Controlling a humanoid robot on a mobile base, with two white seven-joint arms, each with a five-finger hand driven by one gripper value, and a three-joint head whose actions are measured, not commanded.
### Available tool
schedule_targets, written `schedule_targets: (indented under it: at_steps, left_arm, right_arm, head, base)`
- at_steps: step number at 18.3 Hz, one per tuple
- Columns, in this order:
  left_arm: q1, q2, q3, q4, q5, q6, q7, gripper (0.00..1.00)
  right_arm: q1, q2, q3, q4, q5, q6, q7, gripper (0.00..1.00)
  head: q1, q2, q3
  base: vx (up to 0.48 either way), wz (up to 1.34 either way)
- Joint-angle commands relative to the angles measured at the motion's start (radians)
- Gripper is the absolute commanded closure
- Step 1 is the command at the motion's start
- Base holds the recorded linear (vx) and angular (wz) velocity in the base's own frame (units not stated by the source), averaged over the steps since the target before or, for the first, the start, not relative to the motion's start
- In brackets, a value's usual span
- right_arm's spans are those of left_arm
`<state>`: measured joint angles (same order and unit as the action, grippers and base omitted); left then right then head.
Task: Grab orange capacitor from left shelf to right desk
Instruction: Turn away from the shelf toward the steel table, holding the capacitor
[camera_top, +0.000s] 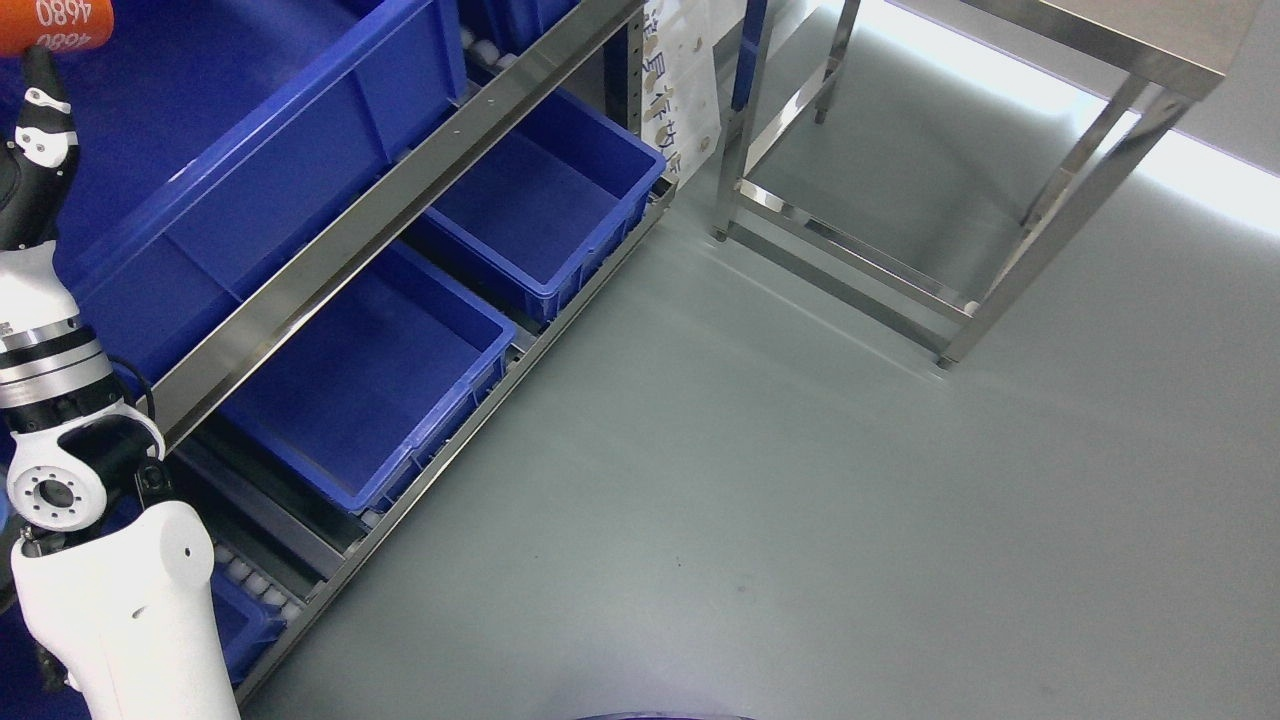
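Floor (800, 550): grey, glossy, spread to the right of and below the shelf; bright strip of light along the far edge.

Shelf (400, 200): steel, slanted tiers, running diagonally from lower left to upper middle; roller tracks under the tiers.

Desk (1150, 50): steel, well to the right of the shelf, only a corner of the top and the leg frame in view, standing on the floor.

Top bin (250, 150): blue, largest, on the upper shelf tier, open side up.

Lower bin (370, 390): blue, on the lower shelf tier, below the steel rail.

Far bin (540, 200): blue, same lower tier, just beside the lower bin, nearer the shelf's far end.

Small bin (240, 620): blue, mostly hidden, at the lowest shelf level, behind the arm.

Left arm (120, 600): white shells, steel wrist ring, black joints; rising along the shelf's left end from the bottom corner up across the top bin.

Sign (680, 90): white sheet with print, hanging at the shelf's far end post; print too blurred to read.

Left hand (40, 130): black and white, raised over the top bin, pinching the capacitor; one fingertip against its underside, rest of the grip cut off by the picture edge.

Capacitor (55, 25): orange cylinder, white "4680" print, lifted clear above the top bin at the shelf's upper left, partly out of view.
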<state>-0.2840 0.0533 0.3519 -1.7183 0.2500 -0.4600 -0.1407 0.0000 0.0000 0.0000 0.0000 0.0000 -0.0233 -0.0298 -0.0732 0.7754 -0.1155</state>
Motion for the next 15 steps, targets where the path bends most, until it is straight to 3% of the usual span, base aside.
schedule_targets:
  at_steps: [1,15]
  left_arm:
    - [-0.001,0.000,0.004,0.000,0.000,0.000,0.000,0.79]
    - [-0.004,-0.003,0.001,0.000,0.000,0.000,0.000,0.79]
  right_arm:
    - [0.020,-0.017,-0.012,-0.017,0.005,-0.001,0.001,0.00]
    - [0.020,-0.017,-0.012,-0.017,0.005,-0.001,0.001,0.00]
  head:
    - [0.0000,0.000,0.000]
    - [0.0000,0.000,0.000]
  base:
    - [-0.040,-0.33]
    - [-0.023,-0.51]
